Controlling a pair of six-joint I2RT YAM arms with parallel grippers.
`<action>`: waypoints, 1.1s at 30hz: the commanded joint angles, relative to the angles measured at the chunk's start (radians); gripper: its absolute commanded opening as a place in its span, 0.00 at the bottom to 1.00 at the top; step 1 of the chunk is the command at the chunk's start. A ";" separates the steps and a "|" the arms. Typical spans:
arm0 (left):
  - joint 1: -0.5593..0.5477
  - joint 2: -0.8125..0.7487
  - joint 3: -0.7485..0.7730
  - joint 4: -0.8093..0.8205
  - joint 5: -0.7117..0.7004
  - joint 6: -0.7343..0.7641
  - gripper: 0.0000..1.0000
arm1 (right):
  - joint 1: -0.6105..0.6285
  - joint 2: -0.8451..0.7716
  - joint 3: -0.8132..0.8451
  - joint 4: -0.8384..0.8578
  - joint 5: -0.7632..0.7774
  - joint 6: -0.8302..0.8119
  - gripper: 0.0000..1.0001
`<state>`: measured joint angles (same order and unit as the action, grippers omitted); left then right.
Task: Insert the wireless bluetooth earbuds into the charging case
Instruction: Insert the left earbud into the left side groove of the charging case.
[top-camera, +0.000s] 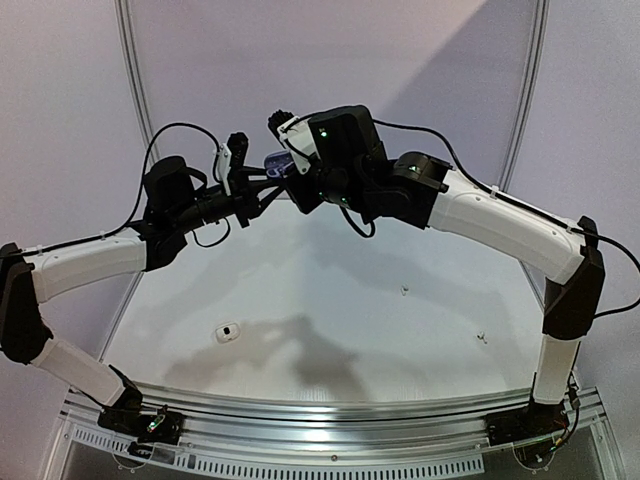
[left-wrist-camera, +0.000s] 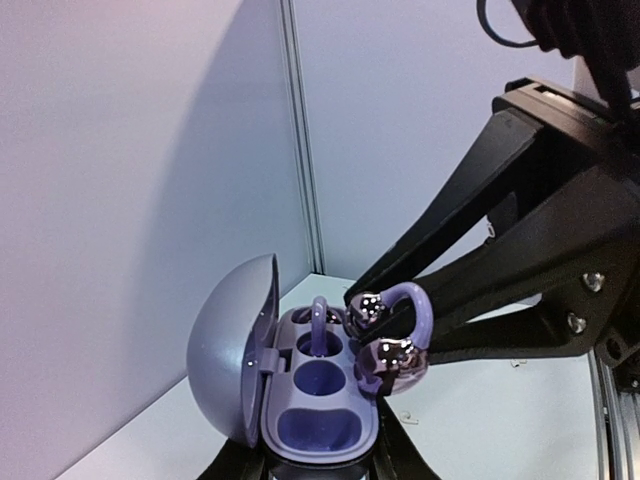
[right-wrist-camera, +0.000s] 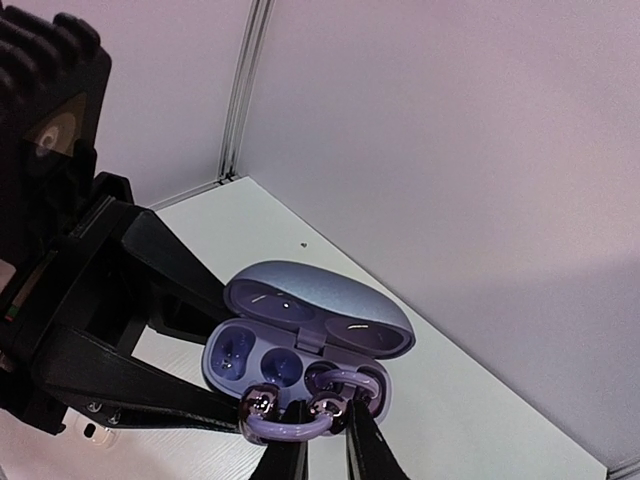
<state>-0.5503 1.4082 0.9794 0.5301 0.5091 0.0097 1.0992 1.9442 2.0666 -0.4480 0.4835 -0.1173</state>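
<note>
My left gripper (left-wrist-camera: 320, 468) is shut on the base of an open purple charging case (left-wrist-camera: 320, 400), held high at the back; its lid (left-wrist-camera: 235, 350) is swung to the left. One purple clip earbud (left-wrist-camera: 320, 318) sits in the far pockets. My right gripper (right-wrist-camera: 325, 448) is shut on a second purple earbud (right-wrist-camera: 285, 425), which touches the case's near rim (right-wrist-camera: 260, 355) beside the empty pockets. This earbud also shows in the left wrist view (left-wrist-camera: 392, 345). In the top view both grippers meet at the case (top-camera: 279, 160). White earbuds cannot be made out.
A small white case (top-camera: 228, 331) lies on the white table (top-camera: 330, 260) at the front left. Two tiny pale specks (top-camera: 404, 291) (top-camera: 483, 340) lie to the right. Wall panels close in behind and at the sides.
</note>
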 joint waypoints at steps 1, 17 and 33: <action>-0.011 -0.021 0.010 0.073 0.099 -0.007 0.00 | -0.005 0.005 -0.023 -0.037 -0.044 0.006 0.11; -0.014 -0.020 0.012 0.056 0.089 -0.005 0.00 | -0.005 0.007 -0.007 -0.003 -0.097 0.078 0.02; -0.016 -0.025 0.004 0.048 0.093 0.107 0.00 | -0.005 0.069 0.084 -0.037 -0.052 0.096 0.01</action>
<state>-0.5545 1.4078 0.9794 0.5346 0.5728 0.0574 1.0985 1.9709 2.1277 -0.4484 0.4141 -0.0349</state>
